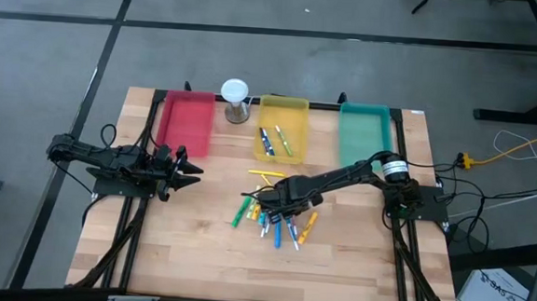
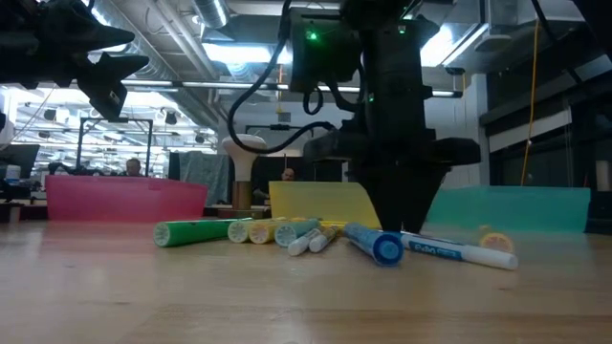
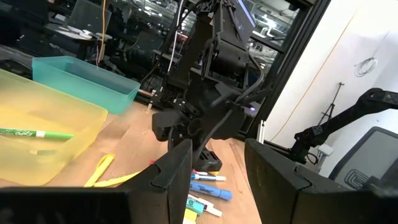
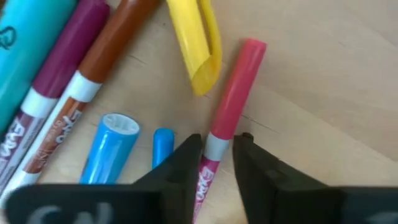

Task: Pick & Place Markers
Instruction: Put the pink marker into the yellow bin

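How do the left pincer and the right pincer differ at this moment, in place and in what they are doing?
The right pincer is down over the loose markers mid-table; the left pincer waits by the red tray, away from them. The right pincer's fingers straddle a red-capped marker; the left pincer holds nothing, its fingers apart. Both are dark and two-fingered.

red tray (image 1: 187,122); yellow tray (image 1: 283,108); teal tray (image 1: 364,130); pink-capped marker (image 4: 233,99)

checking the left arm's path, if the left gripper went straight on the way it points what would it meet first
Most likely the right gripper over the marker pile: it sits dead ahead between the left gripper fingers in the left wrist view. Depth there is unclear.
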Motion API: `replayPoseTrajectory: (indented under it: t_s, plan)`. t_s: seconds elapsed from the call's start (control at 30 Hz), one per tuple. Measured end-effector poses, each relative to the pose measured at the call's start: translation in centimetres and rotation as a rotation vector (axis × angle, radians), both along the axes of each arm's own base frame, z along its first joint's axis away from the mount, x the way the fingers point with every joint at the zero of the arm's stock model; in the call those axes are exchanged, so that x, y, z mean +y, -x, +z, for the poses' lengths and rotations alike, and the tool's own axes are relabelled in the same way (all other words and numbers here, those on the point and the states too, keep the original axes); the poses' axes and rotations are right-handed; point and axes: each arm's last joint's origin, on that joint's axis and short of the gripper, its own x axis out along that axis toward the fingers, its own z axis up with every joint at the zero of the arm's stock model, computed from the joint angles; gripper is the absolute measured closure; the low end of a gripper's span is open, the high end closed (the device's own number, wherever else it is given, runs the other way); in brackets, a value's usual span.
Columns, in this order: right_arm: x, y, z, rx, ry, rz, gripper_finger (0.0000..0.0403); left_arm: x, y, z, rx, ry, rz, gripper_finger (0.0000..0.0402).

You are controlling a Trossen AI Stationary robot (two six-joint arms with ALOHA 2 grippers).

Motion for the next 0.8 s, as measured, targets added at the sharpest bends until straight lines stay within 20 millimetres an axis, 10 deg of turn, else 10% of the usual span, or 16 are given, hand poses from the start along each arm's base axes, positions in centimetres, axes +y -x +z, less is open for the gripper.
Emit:
replayPoseTrajectory:
  t_s: [0.17,0.8]
  plan:
    - [0.01,-0.13,-0.01,-0.014,0.002,0.003,0.0372,0.0,0.0,-0.01,0.0,0.0,0.0,0.0258]
    - [0.01,-0.24,0.17,-0.026,-0.011,0.052,0.0374,0.0,0.0,0.0,0.0,0.0,0.0,0.0258]
